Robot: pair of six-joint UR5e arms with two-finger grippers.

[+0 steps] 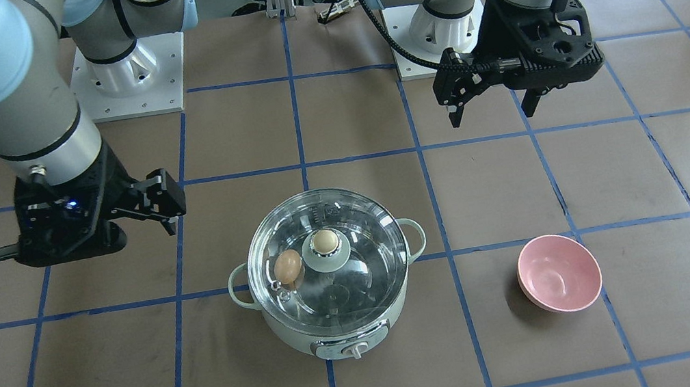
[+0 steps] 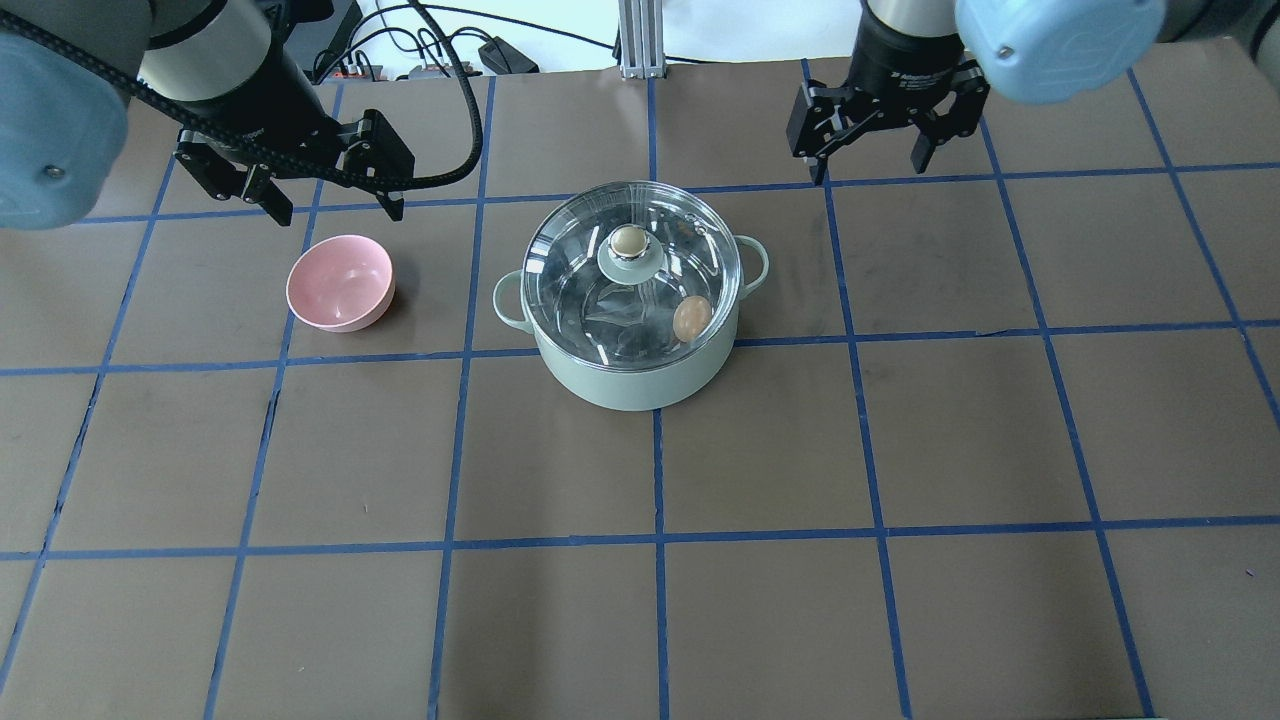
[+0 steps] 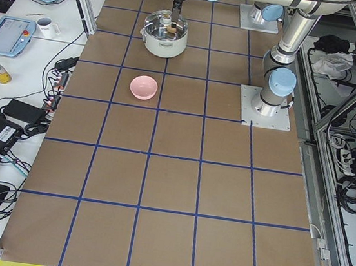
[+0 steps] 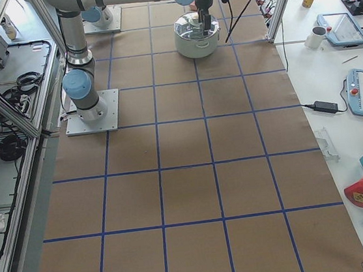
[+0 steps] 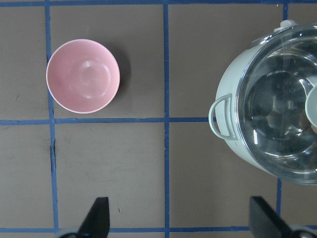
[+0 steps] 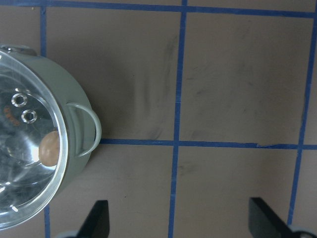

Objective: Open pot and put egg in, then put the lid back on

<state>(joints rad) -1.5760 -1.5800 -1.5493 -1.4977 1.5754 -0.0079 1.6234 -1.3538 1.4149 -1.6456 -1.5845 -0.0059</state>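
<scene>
Overhead exterior view, item list.

- **Pot** point(image 2: 640, 385): stands mid-worktop point(image 2: 900, 450) with the lid point(image 2: 590, 290) seated on it and the ball knob point(image 2: 629, 241) at centre.
- **Egg** point(image 2: 691, 318): lies at 4 o'clock from the knob, close to the rim, and is seen through the glass. Judged to be inside the pot, not on the dome.
- **Bowl** point(image 2: 340, 283): pink, nothing in it, at 9 o'clock from the pot and apart from it.
- **Left pincer** point(image 2: 330, 205): released, fingers spread, nothing held. It hangs at 10 o'clock from the pot, just beyond the bowl.
- **Right pincer** point(image 2: 868, 160): likewise released and empty, at 2 o'clock from the pot.

**Status (judgement):** all three steps appear done. What remains is a check and a clean retreat.

**Handling note:**
- Confirm the lid sits level all round the rim with no gap.
- Keep both pincers high and wide of the knob and the loop handle point(image 2: 507, 300), so nothing jolts the lid or rolls the egg.

**View differences:**
- The front-facing view shows the control dial point(image 1: 355, 351) on the pot's wall, which is hidden from overhead.
- The right wrist view adds two vent holes point(image 6: 24, 107) in the glass, with the egg beside the rim.
- The left wrist view gives the bowl and one handle, but the egg is not clear there.
- The side views render the pot small behind an arm, and no pincer state is readable there.
</scene>
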